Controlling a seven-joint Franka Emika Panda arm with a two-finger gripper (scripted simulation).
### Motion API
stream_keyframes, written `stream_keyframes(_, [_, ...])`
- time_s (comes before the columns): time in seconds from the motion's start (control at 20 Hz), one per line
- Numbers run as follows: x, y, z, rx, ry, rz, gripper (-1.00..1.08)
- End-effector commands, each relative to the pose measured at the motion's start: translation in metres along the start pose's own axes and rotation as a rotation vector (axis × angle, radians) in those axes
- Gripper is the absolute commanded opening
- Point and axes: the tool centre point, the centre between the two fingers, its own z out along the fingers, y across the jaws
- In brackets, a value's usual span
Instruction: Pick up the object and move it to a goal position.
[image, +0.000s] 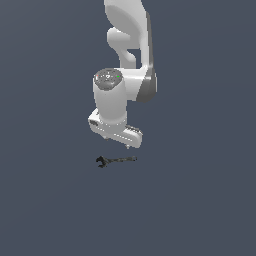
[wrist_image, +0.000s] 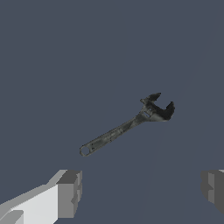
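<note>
my fingertips (wrist_image: 70, 192) sit nearest the wrist cam, spread wide apart, nothing between them, so my claw (image: 131, 145) is released and empty. the wrench (wrist_image: 127, 127) lies flat on the dark surface (image: 200, 200), just below my claw and apart from it; in the exterior view its open jaw points to that view's left. looks like stiff metal, thin, light, probably a bit slick, won't bend or break. best hold is mid-handle, pads across the narrow shaft, away from the jaw end. it lies low, so i'd need to come down close to the surface. no other things around, nothing in the way. goal marker not visible, maybe out of frame.
</note>
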Motion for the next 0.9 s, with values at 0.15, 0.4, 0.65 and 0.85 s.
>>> stream_keyframes(0.15, [0.004, -0.001, 0.014, 0.003, -0.004, 0.161, 1.00])
stream_keyframes(0.4, [0.007, -0.001, 0.026, 0.004, -0.007, 0.307, 1.00])
stream_keyframes(0.65, [0.011, -0.001, 0.038, 0.004, -0.009, 0.452, 1.00])
stream_keyframes(0.85, [0.013, -0.001, 0.048, 0.003, -0.009, 0.567, 1.00])
